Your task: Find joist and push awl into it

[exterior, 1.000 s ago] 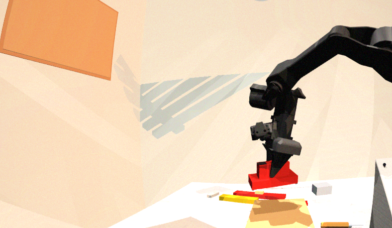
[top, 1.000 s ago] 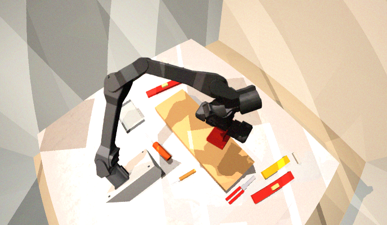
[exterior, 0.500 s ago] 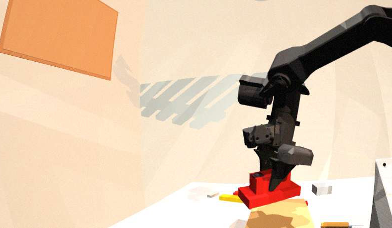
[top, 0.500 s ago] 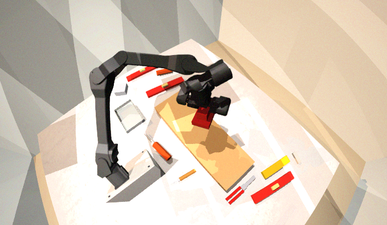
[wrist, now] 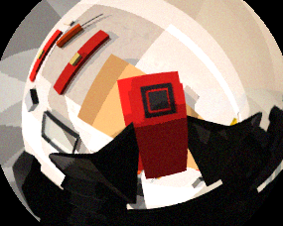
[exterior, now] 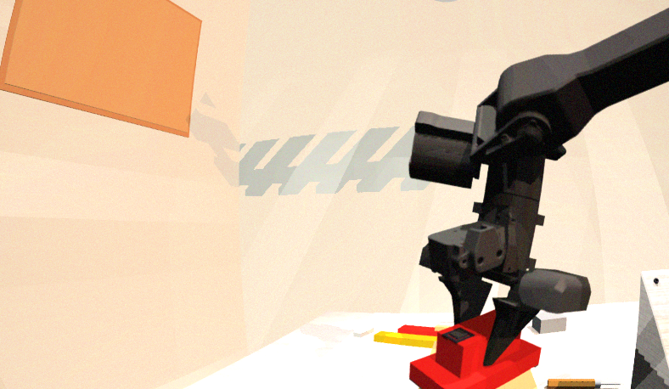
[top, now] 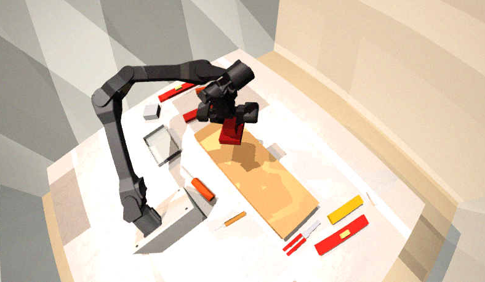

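Stud finder (top: 231, 135) (exterior: 464, 360) (wrist: 156, 126), red, one: held raised over the floor panel (top: 261, 185) (exterior: 520, 380) (wrist: 104, 99), near the narrow end on the tray's side. Its shadow is cast on the wood, apart from it. Around the panel, a strip of table (top: 233, 247) is left between the long edge and the tray; at the opposite narrow end, room is narrowed by red-handled pliers (top: 301, 241), lying just beside the corner.

Orientation: base down, screen up. In the exterior view the long axis is run from lower left to upper right, the screen end being pointed lower left.

Gripper (top: 230, 120) (exterior: 475, 341) (wrist: 156, 120), black: directed downward, its fingers closed on the stud finder's raised body, one at either side.

Tray (top: 152, 152) (wrist: 62, 124), square, dark-rimmed: set apart from the panel, its pale bottom exposed. Two orange-handled tools, thick (top: 202, 189) and slim (top: 234, 219) (exterior: 570, 383), are laid between arm base and panel; which is the awl cannot be told.
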